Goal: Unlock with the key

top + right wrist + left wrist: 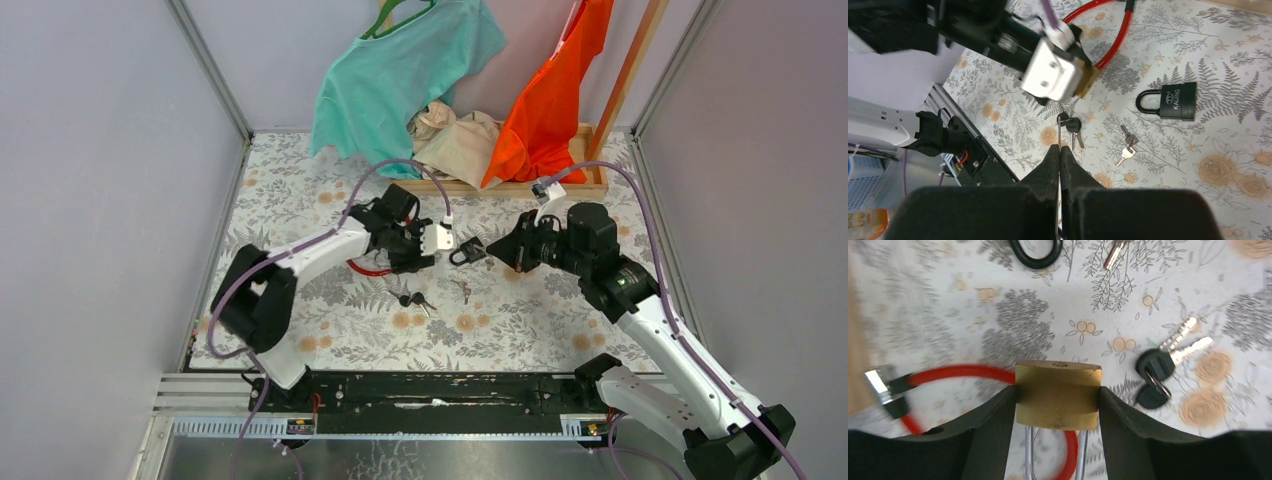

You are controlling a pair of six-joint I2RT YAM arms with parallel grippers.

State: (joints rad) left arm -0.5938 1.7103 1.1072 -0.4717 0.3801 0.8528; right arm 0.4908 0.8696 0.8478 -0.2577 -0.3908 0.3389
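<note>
Left pincer (1057, 390) clamped on both sides of brass padlock (1058, 405), shackle toward wrist, held above mid-counter (560, 330); right pincer (1060, 152) pinched shut on key (1059, 127), tip pointing toward it; black padlock (1173, 101), black-headed keys (1155, 375) and red cable (963, 371) lie beneath.

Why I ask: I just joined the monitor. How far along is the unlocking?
Done: the left pincer grips the brass padlock, keyhole face out, and the right pincer is shut on a thin blade, apparently the key. In hand: lining the key up with the lock. Left: the keyhole shows no key in it, so inserting, turning and freeing the shackle, both legs seated, remain.
</note>
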